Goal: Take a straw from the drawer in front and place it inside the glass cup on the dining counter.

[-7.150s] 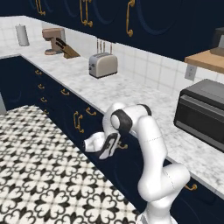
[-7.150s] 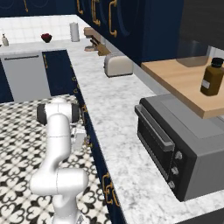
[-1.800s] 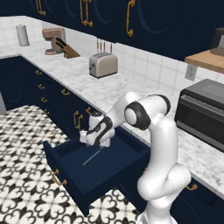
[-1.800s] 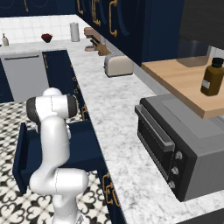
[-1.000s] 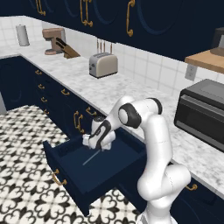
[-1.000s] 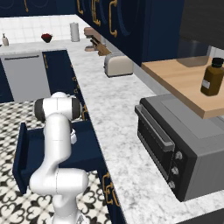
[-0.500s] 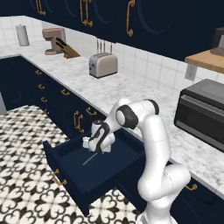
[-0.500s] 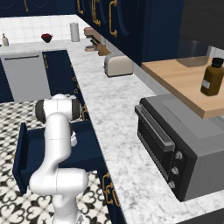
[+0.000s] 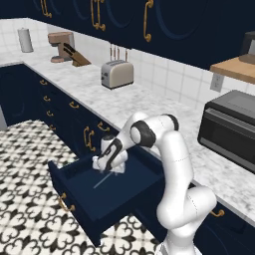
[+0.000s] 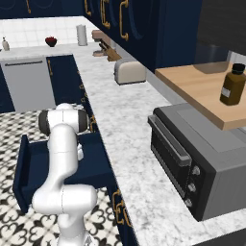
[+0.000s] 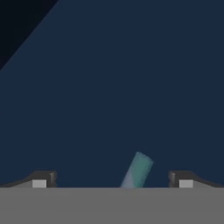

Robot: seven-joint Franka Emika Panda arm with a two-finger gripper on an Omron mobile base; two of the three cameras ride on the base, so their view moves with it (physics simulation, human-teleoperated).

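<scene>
Best lowered a touch further into the deep navy-blue drawer [image 9: 107, 196], open gripper [image 11: 113, 178] straddling the thin pale grey-white straw [image 11: 137, 170] between its tips, then squeezed gently

In the left base view the drawer [image 9: 107, 196] is standing pulled out at lower centre, the straw [image 9: 103, 181] lying inside on its floor. The gripper [image 9: 108, 166] is sitting just above the straw's upper end. A toaster [image 9: 117, 73] is resting on the worktop [image 9: 149, 107] behind, upper centre.
</scene>
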